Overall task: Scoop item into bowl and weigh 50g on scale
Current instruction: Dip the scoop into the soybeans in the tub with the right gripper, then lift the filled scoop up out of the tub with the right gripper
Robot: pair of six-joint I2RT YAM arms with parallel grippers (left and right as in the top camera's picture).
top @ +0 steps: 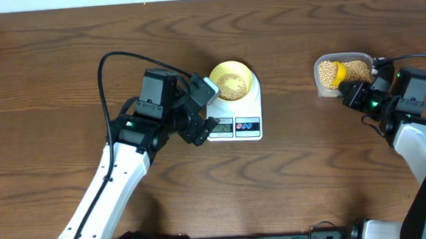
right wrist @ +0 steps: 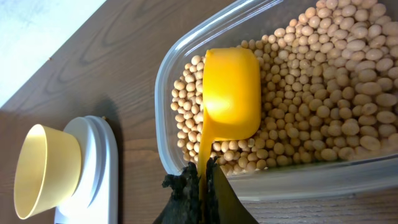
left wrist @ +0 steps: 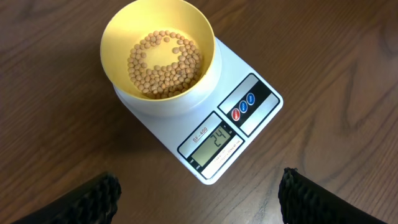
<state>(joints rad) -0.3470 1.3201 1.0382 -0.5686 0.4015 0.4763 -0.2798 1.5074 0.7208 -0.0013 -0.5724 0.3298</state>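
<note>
Our right gripper [right wrist: 202, 173] pinches the scoop [right wrist: 231, 93] handle, beans [right wrist: 323, 93] just ahead; our left gripper [left wrist: 199, 199] hangs spread, bowl [left wrist: 118, 37] and scale [left wrist: 264, 102] ahead.

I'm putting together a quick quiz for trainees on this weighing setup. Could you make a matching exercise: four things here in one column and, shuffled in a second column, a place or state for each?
Column 1
1. bowl
2. yellow scoop
3. left gripper
4. scale

Column 2
A. open and empty
B. display reads 24
C. in the clear tub, handle pinched by the right gripper
D. on the scale, partly filled with beans

Pairs: 1-D, 2-C, 3-A, 4-B
</note>
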